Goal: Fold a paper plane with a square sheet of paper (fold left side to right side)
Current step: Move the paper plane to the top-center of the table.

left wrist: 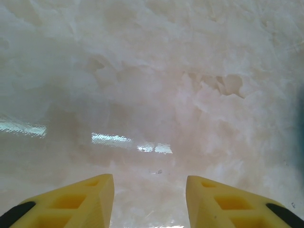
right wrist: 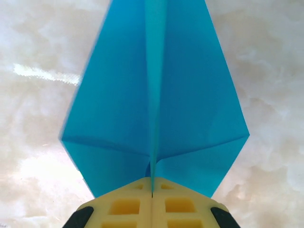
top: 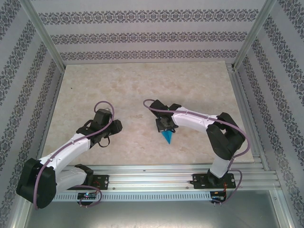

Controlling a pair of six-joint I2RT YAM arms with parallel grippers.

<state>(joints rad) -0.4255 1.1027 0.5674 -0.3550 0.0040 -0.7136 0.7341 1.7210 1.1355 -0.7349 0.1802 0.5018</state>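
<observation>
1. The right gripper (right wrist: 152, 179) has its two yellow fingers pressed together, clamped on the paper plane (right wrist: 156, 95). In the right wrist view they pinch the raised centre fold at the plane's wide end.
2. The paper plane is bright cyan-blue and kite-shaped. A straight crease runs up its middle from the gripper. Its two side corners stand out to left and right, and the flanks narrow toward the top edge of that view, which cuts off the tip.
3. Two shorter creases slant from the side corners inward to the centre fold, just ahead of the fingertips.
4. In the top view the paper plane (top: 166, 137) shows as a small blue wedge poking out from under the right gripper (top: 166, 127), its point aimed toward the arm bases. It sits right of the middle of the surface (top: 142, 85), nearer the front edge than the back.
5. The pictures do not show whether the plane lies on the surface or is lifted just off it.
6. The left gripper (left wrist: 149, 179) has its yellow fingers (left wrist: 95, 194) apart, with nothing between them but the pale marbled surface (left wrist: 142, 71) below.
7. In the top view the left gripper (top: 108, 133) is over the left half of the surface, well apart from the paper plane.
8. Patterned walls (top: 142, 38) enclose the surface on three sides, and a metal rail (top: 156, 173) along the front carries both arm bases.
</observation>
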